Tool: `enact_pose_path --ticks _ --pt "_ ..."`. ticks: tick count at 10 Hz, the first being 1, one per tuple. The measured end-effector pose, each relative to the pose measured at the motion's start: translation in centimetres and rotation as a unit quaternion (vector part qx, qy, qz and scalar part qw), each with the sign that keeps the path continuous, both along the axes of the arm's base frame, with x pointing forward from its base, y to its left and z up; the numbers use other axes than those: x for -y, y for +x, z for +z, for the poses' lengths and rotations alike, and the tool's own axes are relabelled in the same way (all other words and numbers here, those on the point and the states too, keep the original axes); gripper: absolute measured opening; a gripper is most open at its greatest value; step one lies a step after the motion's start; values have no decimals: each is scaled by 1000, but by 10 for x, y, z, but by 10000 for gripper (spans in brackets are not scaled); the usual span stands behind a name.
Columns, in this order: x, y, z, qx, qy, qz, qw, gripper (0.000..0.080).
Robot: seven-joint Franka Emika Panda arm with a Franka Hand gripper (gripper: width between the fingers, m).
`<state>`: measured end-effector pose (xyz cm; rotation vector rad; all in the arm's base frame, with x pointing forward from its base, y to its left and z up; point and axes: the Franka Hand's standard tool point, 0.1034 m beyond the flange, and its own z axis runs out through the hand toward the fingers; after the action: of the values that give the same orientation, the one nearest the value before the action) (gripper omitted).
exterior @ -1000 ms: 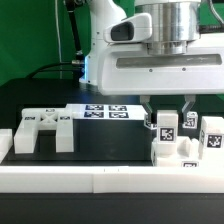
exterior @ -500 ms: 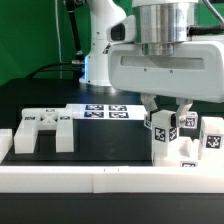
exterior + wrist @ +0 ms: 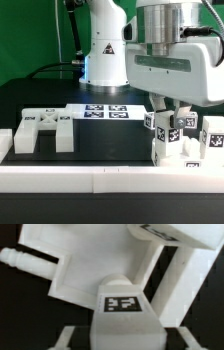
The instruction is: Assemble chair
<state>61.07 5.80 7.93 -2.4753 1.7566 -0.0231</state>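
Bright, even light; blurry wrist view.

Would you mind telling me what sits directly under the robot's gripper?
A cluster of white chunky plastic chair parts with black-and-white tags stands under the two-finger gripper. The low white border rail covers its base.

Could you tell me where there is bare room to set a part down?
The black table is bare between the notched frame and the tagged parts, bordered by the marker board and the front rail. Crowded: the exterior view's right, under the gripper.
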Motion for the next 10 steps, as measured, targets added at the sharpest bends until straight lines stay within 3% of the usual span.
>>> enact_pose_path --ticks 2,3,4,5,10 --pt "0 0 0 0 0 0 1000 291" --pt "0 0 0 1 -1 15 1000 498" --pt "0 0 -1 -2 -3 30 1000 498" --pt "-2 -1 0 -5 -8 62 998 616" --pt "-3 1 1 13 -35 322 946 649"
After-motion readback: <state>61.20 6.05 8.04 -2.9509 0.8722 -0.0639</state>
